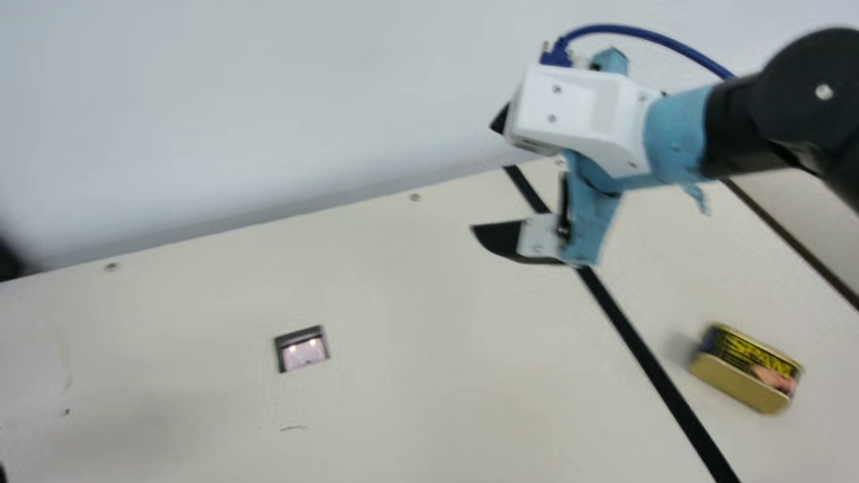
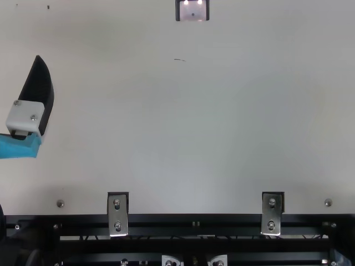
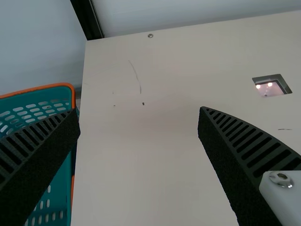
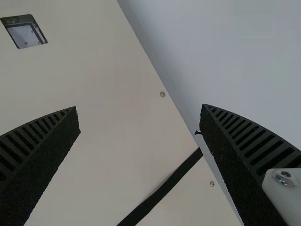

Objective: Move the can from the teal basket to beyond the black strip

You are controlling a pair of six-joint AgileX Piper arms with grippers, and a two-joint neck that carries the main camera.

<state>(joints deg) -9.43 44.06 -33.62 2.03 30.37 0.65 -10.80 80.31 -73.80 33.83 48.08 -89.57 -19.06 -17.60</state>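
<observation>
Gold can (image 1: 738, 382) sits at your main view's four o'clock, past the black strip (image 1: 644, 359) — left gripper (image 2: 39, 94), right gripper (image 1: 482, 178) both spread.

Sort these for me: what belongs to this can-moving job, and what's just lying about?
Part of the job:
- can, beyond the black strip
- teal basket
- left gripper, open and empty
- right gripper, open and empty

Just there:
- dark-framed square in the table
- metal brackets
</observation>
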